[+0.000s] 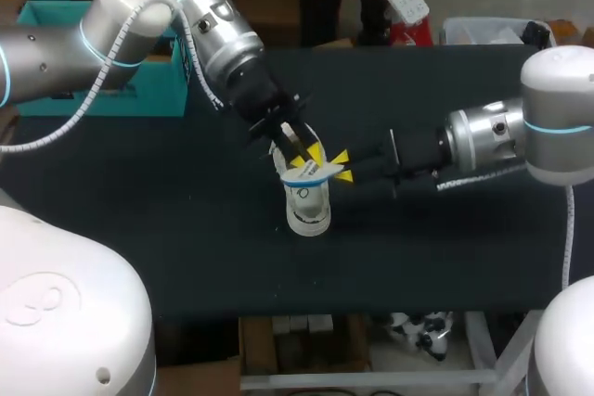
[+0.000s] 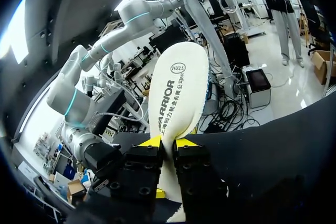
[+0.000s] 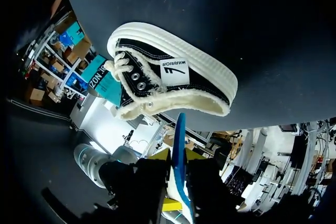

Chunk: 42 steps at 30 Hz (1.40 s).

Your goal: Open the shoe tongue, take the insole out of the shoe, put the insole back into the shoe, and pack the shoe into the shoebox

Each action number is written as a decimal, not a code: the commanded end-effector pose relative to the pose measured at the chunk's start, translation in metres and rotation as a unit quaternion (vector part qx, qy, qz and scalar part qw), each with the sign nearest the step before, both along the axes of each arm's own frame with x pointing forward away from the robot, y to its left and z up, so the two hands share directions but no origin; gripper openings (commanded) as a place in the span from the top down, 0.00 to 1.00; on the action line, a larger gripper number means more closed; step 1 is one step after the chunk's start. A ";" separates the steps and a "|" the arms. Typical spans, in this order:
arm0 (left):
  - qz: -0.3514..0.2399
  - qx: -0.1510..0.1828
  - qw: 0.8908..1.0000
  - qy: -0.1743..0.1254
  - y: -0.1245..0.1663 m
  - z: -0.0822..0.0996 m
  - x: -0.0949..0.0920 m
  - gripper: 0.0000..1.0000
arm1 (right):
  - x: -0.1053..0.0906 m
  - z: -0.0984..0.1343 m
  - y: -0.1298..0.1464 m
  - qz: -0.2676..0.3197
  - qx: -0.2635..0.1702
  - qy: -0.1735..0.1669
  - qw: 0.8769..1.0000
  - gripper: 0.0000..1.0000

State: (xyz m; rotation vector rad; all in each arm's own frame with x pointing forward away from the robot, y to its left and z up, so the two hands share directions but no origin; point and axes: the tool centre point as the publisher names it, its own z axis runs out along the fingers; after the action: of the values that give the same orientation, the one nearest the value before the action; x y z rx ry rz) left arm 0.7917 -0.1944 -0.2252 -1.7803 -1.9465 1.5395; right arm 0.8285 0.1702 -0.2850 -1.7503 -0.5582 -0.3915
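A cream insole (image 2: 176, 87) with a blue underside is held up over the table, and only my left gripper grips it. My left gripper (image 2: 169, 142) is shut on its lower part, so the insole stands tall ahead of the fingers. My right gripper (image 3: 177, 156) is closing on the insole's thin blue edge (image 3: 179, 135). In the head view the left gripper (image 1: 306, 158) and the right gripper (image 1: 342, 166) meet at the insole (image 1: 310, 173), just above the shoe (image 1: 308, 210). The black canvas shoe (image 3: 173, 72) with its white sole rests on the dark table, its opening facing up.
A teal shoebox (image 1: 102, 81) stands at the table's back left, behind my left arm (image 1: 139, 25). My right arm (image 1: 492, 141) reaches in level from the right. The dark tabletop (image 1: 186, 229) stretches to the front and to both sides of the shoe.
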 end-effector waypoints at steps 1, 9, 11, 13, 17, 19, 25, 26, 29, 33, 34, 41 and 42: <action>0.002 -0.008 1.000 0.005 -0.001 -0.007 -0.001 1.00 | -0.002 -0.003 -0.003 -0.002 0.008 -0.002 1.000 0.78; 0.010 -0.018 1.000 0.005 -0.001 -0.012 -0.003 1.00 | -0.004 -0.001 0.000 0.004 0.018 -0.006 1.000 0.69; 0.011 -0.021 1.000 0.006 -0.001 -0.013 -0.003 1.00 | -0.004 -0.001 0.000 0.005 0.019 -0.006 1.000 0.69; 0.015 -0.024 1.000 0.005 -0.002 -0.014 -0.003 1.00 | -0.004 -0.002 0.001 0.006 0.019 -0.005 1.000 0.75; 0.017 -0.031 0.999 0.009 -0.003 -0.014 -0.003 1.00 | -0.005 -0.003 0.003 0.009 0.021 -0.003 1.000 1.00; 0.018 -0.032 0.999 0.009 -0.003 -0.014 -0.003 1.00 | -0.005 -0.003 0.003 0.010 0.020 -0.003 1.000 1.00; 0.013 -0.019 0.999 0.033 0.000 -0.011 -0.001 0.80 | -0.009 -0.003 0.002 0.008 0.021 -0.015 1.000 1.00; 0.012 -0.014 0.999 0.035 0.002 -0.011 0.000 0.43 | -0.010 -0.003 0.001 0.007 0.021 -0.016 1.000 1.00; 0.010 -0.001 0.999 0.048 0.010 -0.009 0.004 0.00 | -0.012 -0.004 -0.001 0.006 0.023 -0.020 1.000 1.00; 0.023 0.016 0.998 0.062 0.032 -0.002 0.017 0.00 | -0.015 -0.004 -0.006 0.007 0.023 -0.028 0.999 1.00; 0.027 0.020 0.997 0.069 0.038 0.000 0.022 0.00 | -0.015 -0.004 -0.008 0.006 0.024 -0.030 0.999 1.00; 0.067 0.067 0.992 0.089 0.075 0.004 0.058 0.00 | -0.017 -0.010 -0.011 0.016 0.029 -0.030 0.999 1.00; 0.066 0.076 0.990 0.097 0.079 0.004 0.063 0.00 | -0.017 -0.011 -0.010 0.021 0.031 -0.028 0.999 1.00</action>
State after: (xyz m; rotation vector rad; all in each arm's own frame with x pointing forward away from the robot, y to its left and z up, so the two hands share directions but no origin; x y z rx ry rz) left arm 0.8371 -0.1282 -0.2269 -1.4315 -2.0856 1.5016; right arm 0.8088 0.1614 -0.2924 -1.6861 -0.6121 -0.4381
